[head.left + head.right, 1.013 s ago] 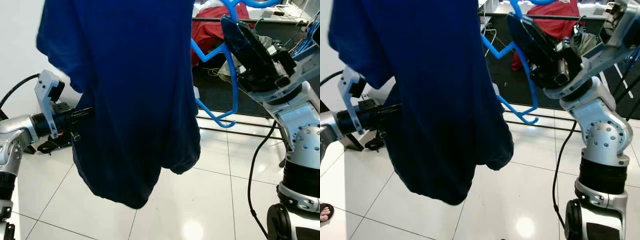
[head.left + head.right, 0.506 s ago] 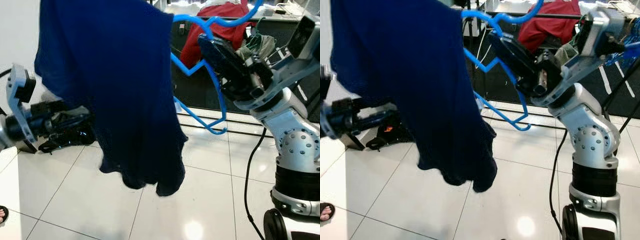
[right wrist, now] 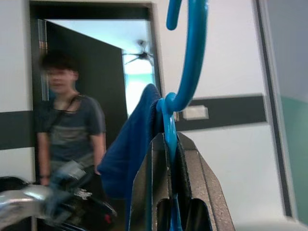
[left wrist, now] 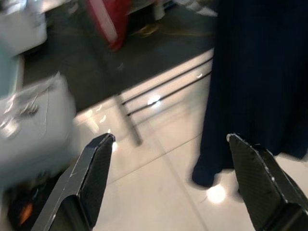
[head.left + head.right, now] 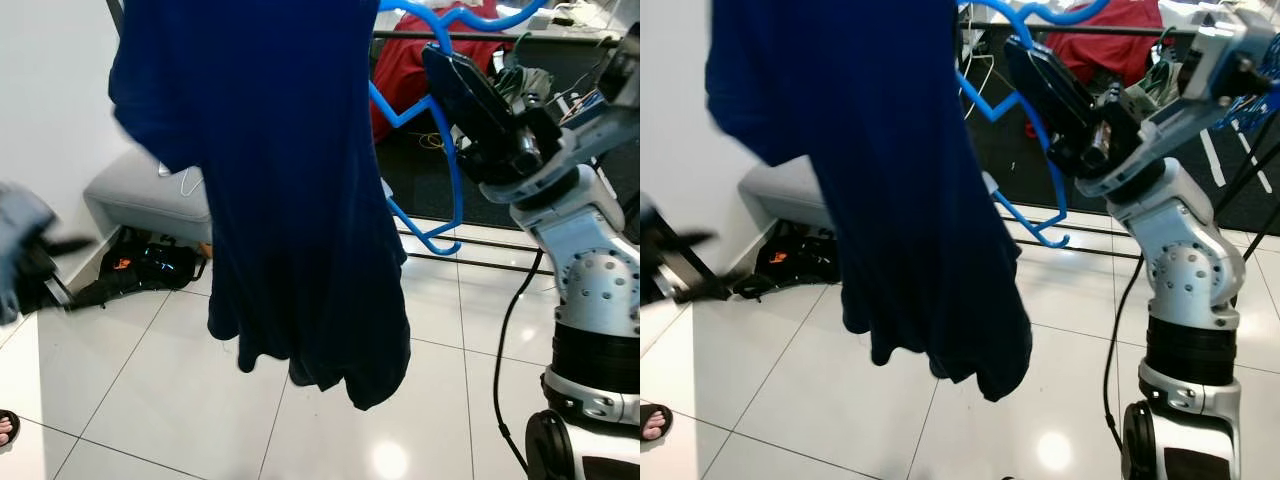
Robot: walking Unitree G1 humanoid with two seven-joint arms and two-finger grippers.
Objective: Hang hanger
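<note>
1. Nearest to us, a dark blue shirt [image 5: 290, 190] hangs down the middle of the head views, draped over a blue plastic hanger [image 5: 432, 150] whose bare lower arm sticks out to the robot's right, above a white tiled floor [image 5: 150, 400]
2. Our right gripper [image 3: 169, 144] is clenched on the hanger's neck, just below the hook [image 3: 190, 53], holding garment and hanger high; in the head views the right arm reaches up from the right side
3. Our left gripper [image 4: 171, 144] is released, fingers spread wide and holding nothing, low on the left and blurred, with the shirt's hem just beyond it
4. A little further, against the white wall, sit a grey bench [image 5: 150, 200] and dark bags on the floor
5. Further still, a black rail [image 5: 1080, 30] stands in front of a red garment [image 5: 1110, 35]; in the right wrist view a person [image 3: 67, 125] stands in a doorway
6. To hang it well, we judge that the grip should stay firm, the hook upright and open towards the rail, lowered over it before letting go
7. We can read no brand, label or writing
</note>
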